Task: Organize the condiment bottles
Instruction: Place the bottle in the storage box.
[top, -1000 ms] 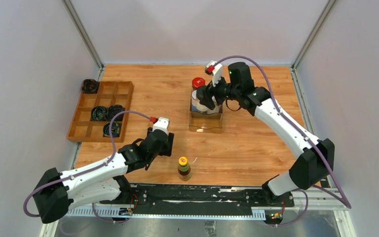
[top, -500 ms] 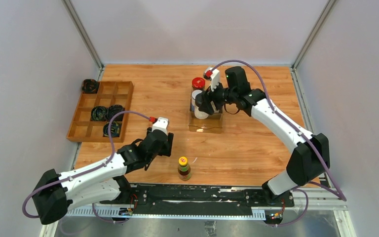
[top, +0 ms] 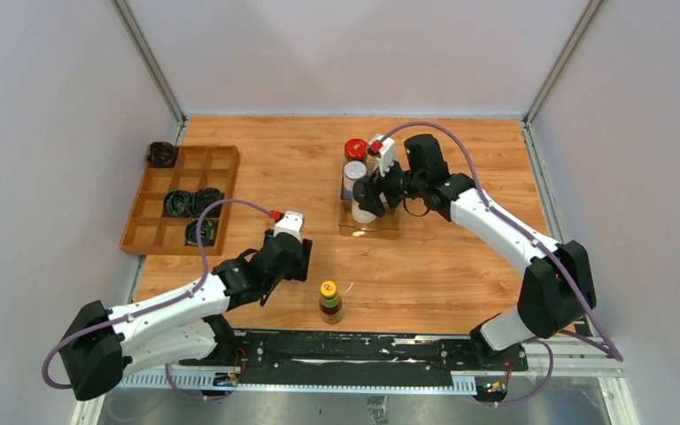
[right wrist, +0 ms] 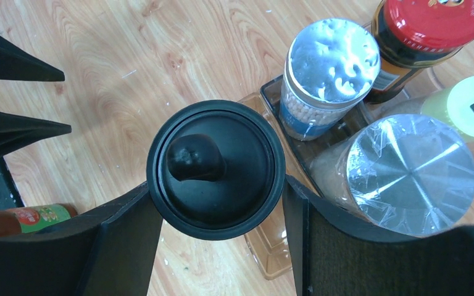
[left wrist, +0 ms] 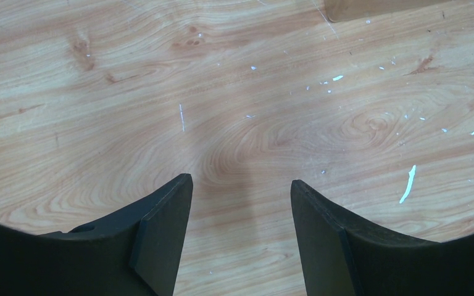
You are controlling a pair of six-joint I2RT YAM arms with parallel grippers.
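Observation:
My right gripper (top: 365,200) (right wrist: 216,185) is shut on the black-capped jar (right wrist: 216,169), its jaws pressing the lid from both sides, at the near left part of the clear tray (top: 372,227). Beside it in the tray stand the blue-labelled jar (right wrist: 333,58), the red-lidded dark jar (top: 356,149) (right wrist: 435,18), the silver-lidded jar (right wrist: 413,172) and the yellow-capped shaker (right wrist: 469,105). The yellow-capped brown sauce bottle (top: 329,301) stands alone near the front edge. My left gripper (top: 297,266) (left wrist: 241,185) hangs open over bare wood, left of that bottle.
A wooden compartment tray (top: 221,164) lies at the left with black coiled bundles (top: 181,204) in it; another bundle (top: 161,155) sits just off its far corner. Grey walls close in the table on three sides.
My right arm has come down with the black-capped jar over the tray's near left part. The left arm has not moved.

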